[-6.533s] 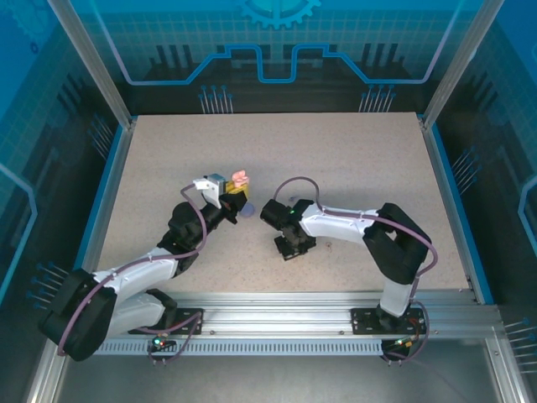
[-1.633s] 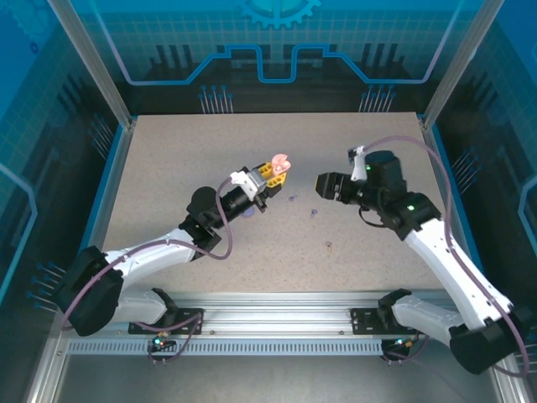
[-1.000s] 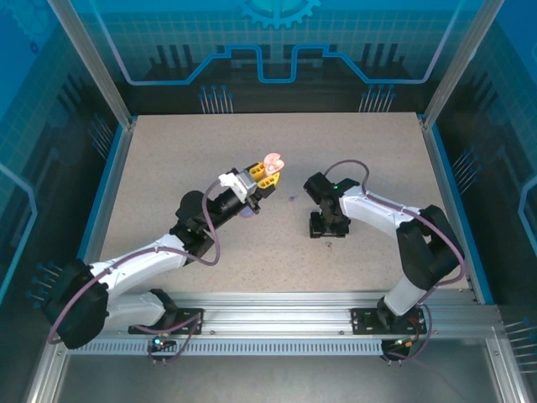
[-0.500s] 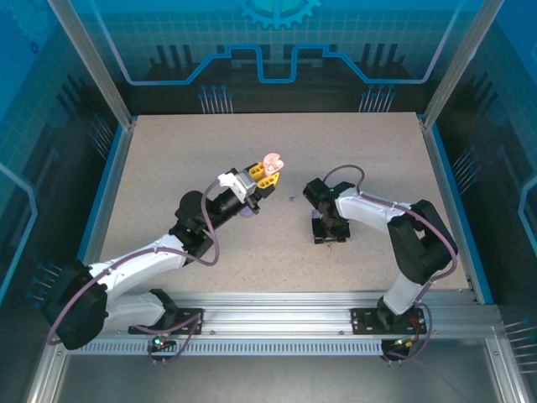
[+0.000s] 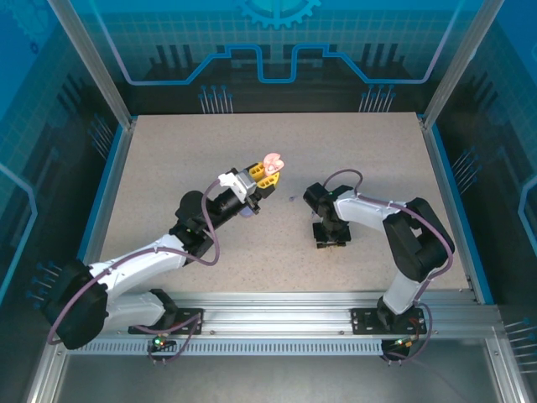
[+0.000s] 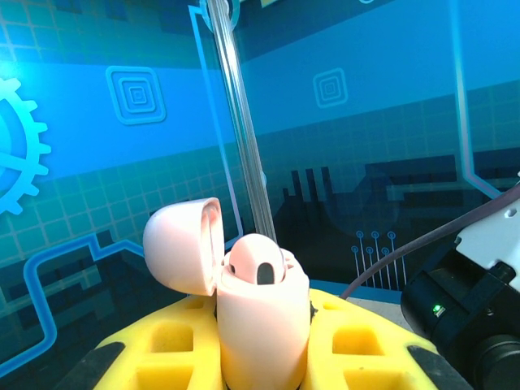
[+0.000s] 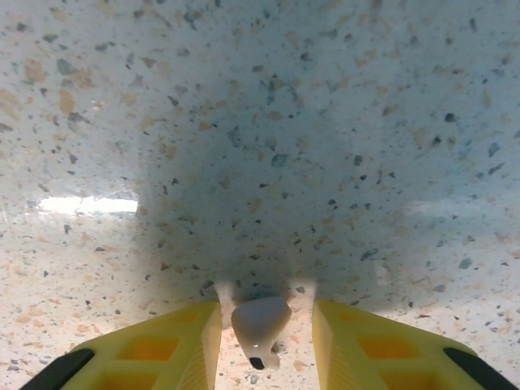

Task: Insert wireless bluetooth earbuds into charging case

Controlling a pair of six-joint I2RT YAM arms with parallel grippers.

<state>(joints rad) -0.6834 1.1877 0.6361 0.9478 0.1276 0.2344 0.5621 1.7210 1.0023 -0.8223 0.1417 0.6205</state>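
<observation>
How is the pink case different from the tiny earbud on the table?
The pink case is held up in the air by the left gripper; the earbud lies on the table inside the open right gripper, not gripped. The case is a rounded box with its lid flipped open; the earbud is one small piece with a dark spot. Both are pale pink and sit between yellow fingers.

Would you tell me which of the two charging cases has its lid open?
The pink charging case, held up in the left gripper: its lid is flipped open. The lavender case lies on the table, partly hidden under that arm.
</observation>
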